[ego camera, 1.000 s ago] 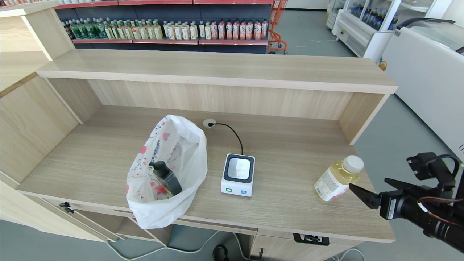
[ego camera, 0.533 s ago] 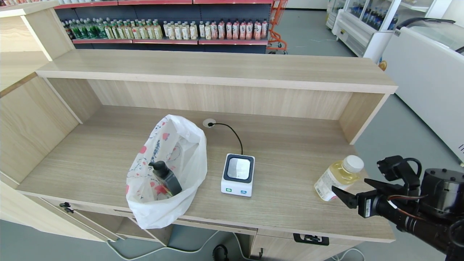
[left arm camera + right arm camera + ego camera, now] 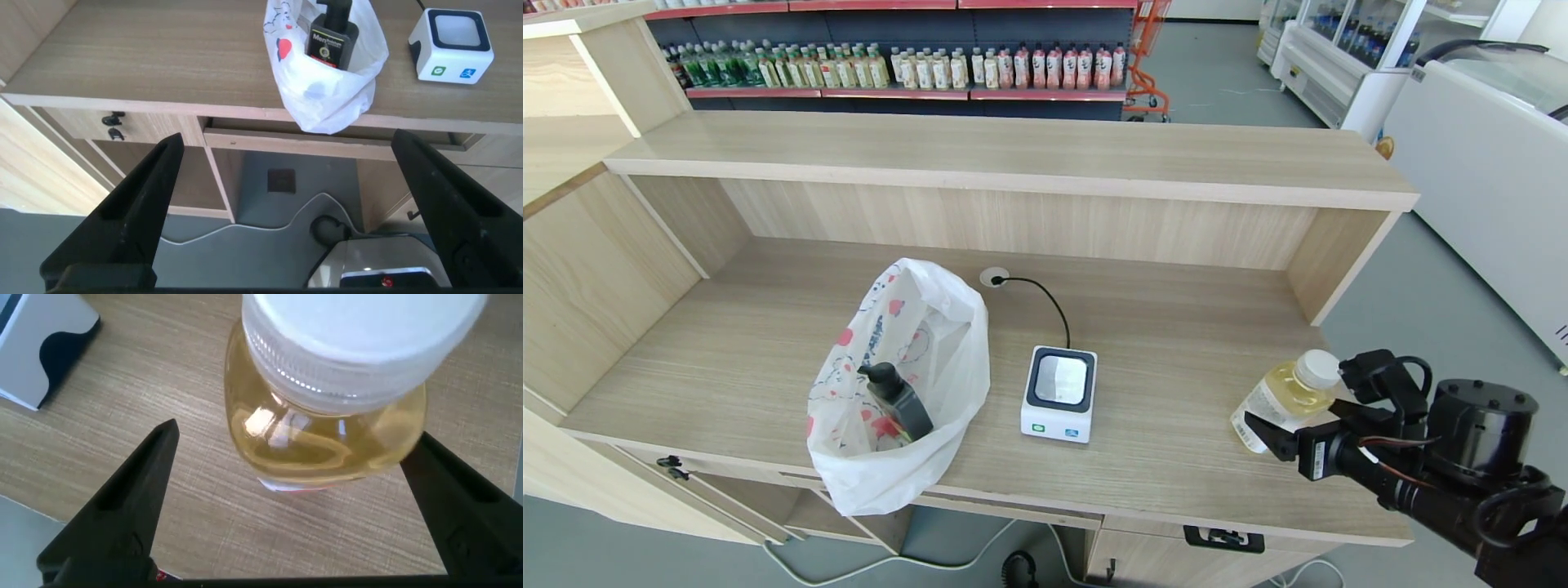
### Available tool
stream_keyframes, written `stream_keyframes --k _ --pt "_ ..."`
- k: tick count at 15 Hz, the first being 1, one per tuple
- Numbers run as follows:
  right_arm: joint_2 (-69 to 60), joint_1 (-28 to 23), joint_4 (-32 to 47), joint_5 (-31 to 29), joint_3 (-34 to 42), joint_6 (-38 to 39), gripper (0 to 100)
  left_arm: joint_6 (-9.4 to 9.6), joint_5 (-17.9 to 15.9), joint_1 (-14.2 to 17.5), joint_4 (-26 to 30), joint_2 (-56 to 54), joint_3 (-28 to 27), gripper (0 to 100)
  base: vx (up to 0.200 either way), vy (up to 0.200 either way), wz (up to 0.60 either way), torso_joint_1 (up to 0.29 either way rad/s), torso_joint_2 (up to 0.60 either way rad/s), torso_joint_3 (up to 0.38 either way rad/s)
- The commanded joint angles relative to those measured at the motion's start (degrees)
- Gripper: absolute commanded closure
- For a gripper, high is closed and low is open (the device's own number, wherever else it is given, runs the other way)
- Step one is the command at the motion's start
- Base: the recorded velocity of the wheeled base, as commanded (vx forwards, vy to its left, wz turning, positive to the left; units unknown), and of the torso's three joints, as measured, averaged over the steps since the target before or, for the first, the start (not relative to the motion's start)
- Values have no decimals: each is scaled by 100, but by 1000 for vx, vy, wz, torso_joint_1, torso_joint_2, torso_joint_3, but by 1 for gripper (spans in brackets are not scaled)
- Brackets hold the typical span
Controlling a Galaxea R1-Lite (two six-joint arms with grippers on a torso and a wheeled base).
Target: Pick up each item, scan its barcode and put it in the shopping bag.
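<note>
— What do we see from the head view?

— We see a wooden table (image 3: pixel 1176 327) with a barcode scanner (image 3: pixel 1059 392) near its middle. A black cable (image 3: pixel 1049 304) runs from the scanner toward eleven o'clock. At nine o'clock from the scanner stands the white shopping bag (image 3: pixel 931 327), mouth open, with a dark pump bottle (image 3: pixel 903 404) leaning inside it. At three o'clock from the scanner, close to the table's right end, is a bottle of yellow liquid (image 3: pixel 1278 404) with a white cap (image 3: pixel 1317 369).

— And the right end effector (image 3: pixel 1292 412)?

— It sits at that bottle, coming in from four o'clock, with one finger in front of the label.

— What do we get from the left wrist view?

— The left end effector (image 3: pixel 286 140) hangs in front of the table's front edge, higher than the tabletop. Its fingers (image 3: pixel 122 220) are spread wide with nothing between them. Beyond them we see the shopping bag (image 3: pixel 327 90) bulging over the table edge, the pump bottle (image 3: pixel 331 41) in it, and the scanner (image 3: pixel 453 45) beside it.

— And from the right wrist view?

— We look down on the white cap (image 3: pixel 359 327) and the shoulder of the bottle of yellow liquid (image 3: pixel 327 425), which stands on the table (image 3: pixel 122 400). The right end effector (image 3: pixel 292 439) has its fingers (image 3: pixel 114 514) apart, one on each side of the bottle. We cannot tell whether either finger touches it. A corner of the scanner (image 3: pixel 41 351) shows farther off on the table.
</note>
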Motion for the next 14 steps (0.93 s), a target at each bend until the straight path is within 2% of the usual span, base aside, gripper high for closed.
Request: stream_keyframes --k 1,14 --pt "371 35 -67 1 -140 -21 0 3 -1 0 0 -2 0 0 0 0 0 0 0 0" --pt "1154 325 -515 203 -984 -83 0 3 -1 0 0 -2 0 0 0 0 0 0 0 0"
